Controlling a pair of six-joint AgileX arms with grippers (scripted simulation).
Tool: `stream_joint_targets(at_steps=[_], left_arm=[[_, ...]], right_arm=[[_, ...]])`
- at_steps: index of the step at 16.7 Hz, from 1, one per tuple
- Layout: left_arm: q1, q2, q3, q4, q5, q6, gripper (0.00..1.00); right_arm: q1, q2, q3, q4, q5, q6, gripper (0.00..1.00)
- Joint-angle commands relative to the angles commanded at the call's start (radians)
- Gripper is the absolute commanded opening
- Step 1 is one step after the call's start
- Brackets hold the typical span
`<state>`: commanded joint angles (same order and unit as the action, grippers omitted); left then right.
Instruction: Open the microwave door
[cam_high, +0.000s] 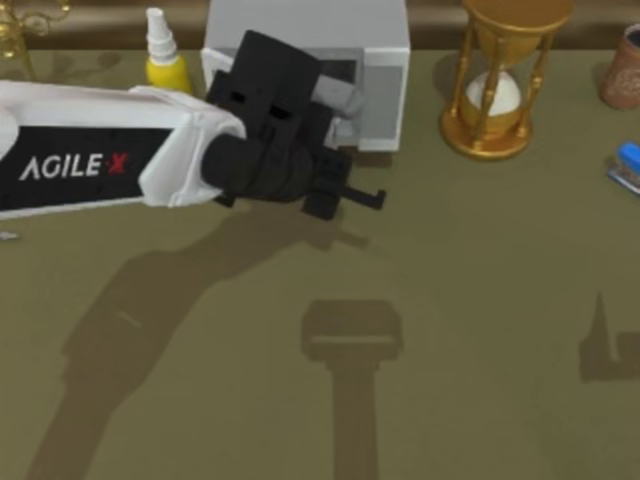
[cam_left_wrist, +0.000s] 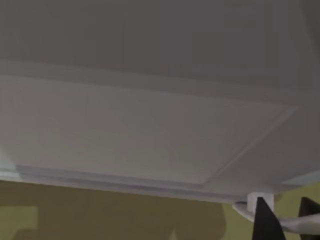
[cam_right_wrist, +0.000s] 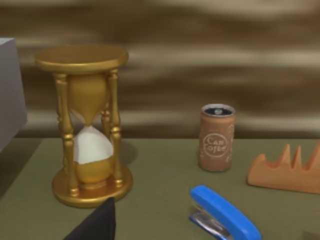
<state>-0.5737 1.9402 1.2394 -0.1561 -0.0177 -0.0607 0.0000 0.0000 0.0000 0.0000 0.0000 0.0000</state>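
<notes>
While the top view looks straight down on an olive-green table (cam_high: 480, 330), the left arm reaches in from the left side, its dark wrist covering most of the front of the microwave (cam_high: 330, 30) at the far edge. The left gripper (cam_high: 352, 192) sits low in front of the microwave door (cam_high: 340, 72), which shows as a darker strip just behind the wrist; from above I cannot tell whether the door is ajar. Beyond the claw to the left stands a yellow spray bottle (cam_high: 165, 55); to its right stands a gold hourglass (cam_high: 505, 90).

From the left wrist view, the door fills nearly everything as a pale grey panel close ahead. Two dark fingertips (cam_left_wrist: 265, 222) stand apart, with the pale handle bar (cam_left_wrist: 260, 210) passing between them; they straddle it, but I cannot tell whether they press on it. This placement probably serves to hook the handle and swing the door outward.

From the right wrist view, only one dark fingertip of the right gripper (cam_right_wrist: 97, 225) shows, so its spread cannot be judged. It seems parked, facing the hourglass, a brown can (cam_right_wrist: 216, 137), a blue stapler (cam_right_wrist: 225, 212) and an orange toothed block (cam_right_wrist: 287, 172). A blurred brown wall closes the room behind.
</notes>
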Motion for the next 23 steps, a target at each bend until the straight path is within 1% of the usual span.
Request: stream_joint_targets(at_steps=[10,12,19,23], left_arm=[[0.0,0.0,0.0,0.0,0.0,0.0,0.0],[-0.007,0.001,0.001,-0.001,0.01,-0.003,0.0],[0.022,-0.03,-0.041,0.011,0.054,0.062,0.0],[0.023,-0.03,-0.042,0.011,0.055,0.064,0.0]], right_arm=[[0.0,0.0,0.0,0.0,0.0,0.0,1.0],[0.0,0.0,0.0,0.0,0.0,0.0,1.0],[0.0,0.0,0.0,0.0,0.0,0.0,1.0],[0.0,0.0,0.0,0.0,0.0,0.0,1.0]])
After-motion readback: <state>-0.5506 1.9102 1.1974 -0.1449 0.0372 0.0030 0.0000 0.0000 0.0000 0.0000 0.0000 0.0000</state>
